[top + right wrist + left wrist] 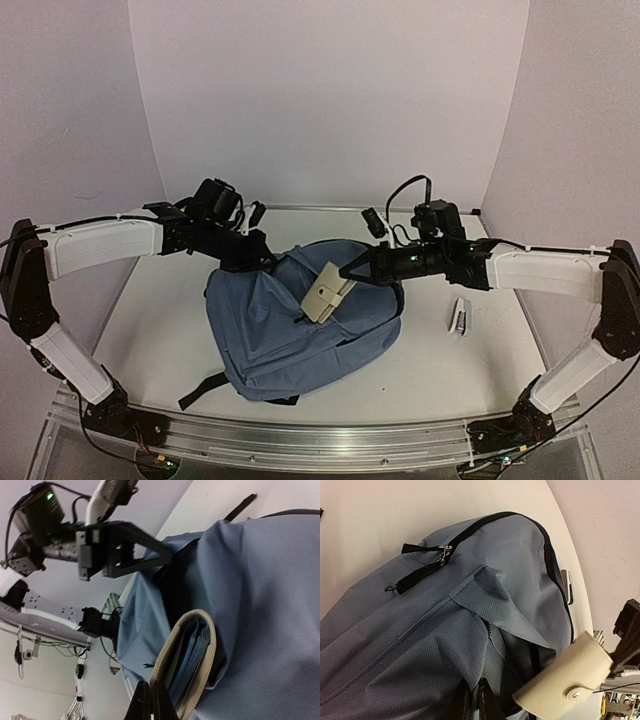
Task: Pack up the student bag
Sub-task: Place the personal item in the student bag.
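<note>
The student bag (pixel 290 330) is a slate-blue backpack lying in the middle of the table, its main opening facing the back. My left gripper (pixel 266 256) is shut on a fold of the fabric at the opening's edge (pixel 485 645), and its fingertips (pixel 471 700) pinch the cloth. A beige snap-button case (pixel 325 293) with blue pages inside (pixel 192 650) hangs tilted at the mouth of the bag. My right gripper (pixel 350 271) is shut on one end of the case's cover. In the right wrist view its tips (pixel 151 700) meet on the beige edge.
A small grey and white stapler-like item (pixel 460 316) lies on the table right of the bag. Black straps (pixel 205 388) trail from the bag's near left corner towards the metal front rail (pixel 300 438). White walls close in the back and both sides.
</note>
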`<state>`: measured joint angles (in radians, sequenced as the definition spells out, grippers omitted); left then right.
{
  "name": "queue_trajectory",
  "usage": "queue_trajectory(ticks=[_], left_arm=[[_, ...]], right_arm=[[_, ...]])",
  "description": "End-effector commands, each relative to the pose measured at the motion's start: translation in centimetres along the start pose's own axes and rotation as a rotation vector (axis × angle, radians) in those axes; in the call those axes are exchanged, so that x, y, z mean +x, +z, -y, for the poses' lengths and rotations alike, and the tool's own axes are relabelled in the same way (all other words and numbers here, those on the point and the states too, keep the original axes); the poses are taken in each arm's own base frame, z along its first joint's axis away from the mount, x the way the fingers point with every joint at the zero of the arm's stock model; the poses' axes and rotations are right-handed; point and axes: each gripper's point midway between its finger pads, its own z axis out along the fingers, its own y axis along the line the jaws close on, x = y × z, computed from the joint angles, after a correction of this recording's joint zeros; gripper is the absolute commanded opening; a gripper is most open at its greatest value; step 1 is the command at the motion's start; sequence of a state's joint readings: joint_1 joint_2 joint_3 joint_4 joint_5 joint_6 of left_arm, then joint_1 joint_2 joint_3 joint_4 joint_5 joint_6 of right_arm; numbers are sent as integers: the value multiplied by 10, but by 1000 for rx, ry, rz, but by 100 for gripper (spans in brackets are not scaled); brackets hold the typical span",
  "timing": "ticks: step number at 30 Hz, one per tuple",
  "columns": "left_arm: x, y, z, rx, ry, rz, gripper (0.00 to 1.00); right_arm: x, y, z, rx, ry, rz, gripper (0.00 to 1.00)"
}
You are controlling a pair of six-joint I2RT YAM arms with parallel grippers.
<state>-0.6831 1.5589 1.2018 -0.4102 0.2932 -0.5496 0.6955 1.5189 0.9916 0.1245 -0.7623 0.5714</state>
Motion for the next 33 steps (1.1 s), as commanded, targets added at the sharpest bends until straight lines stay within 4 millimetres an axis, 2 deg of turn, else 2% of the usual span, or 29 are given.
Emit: queue_trajectory(ticks=[1, 5, 9, 13, 17, 21, 25, 29, 33], left_arm=[[-33, -17, 27, 83, 44, 103, 0], [-32, -16, 25, 73, 44, 97, 0], [-31, -16, 23, 65, 42, 98, 0], [-30, -12, 21, 62, 39, 93, 0], [-31, -10, 22, 65, 40, 86, 0], [-30, -8, 21, 64, 41, 83, 0], [-31, -6, 22, 67, 40, 77, 0], [-33, -6, 24, 73, 45, 79, 0], [-33, -5, 25, 77, 45, 73, 0]], right_arm=[[-11, 8, 53, 215, 11, 105, 16], [-7, 8, 75, 296, 55, 127, 37], [-15, -15, 76, 365, 91, 226, 56], [-17, -47, 74, 421, 162, 341, 66], [2, -59, 73, 397, 294, 361, 74], [22, -53, 63, 308, 403, 317, 74], [38, -39, 53, 207, 488, 260, 68], [49, -27, 47, 146, 527, 216, 61], [56, -15, 47, 117, 558, 187, 60]])
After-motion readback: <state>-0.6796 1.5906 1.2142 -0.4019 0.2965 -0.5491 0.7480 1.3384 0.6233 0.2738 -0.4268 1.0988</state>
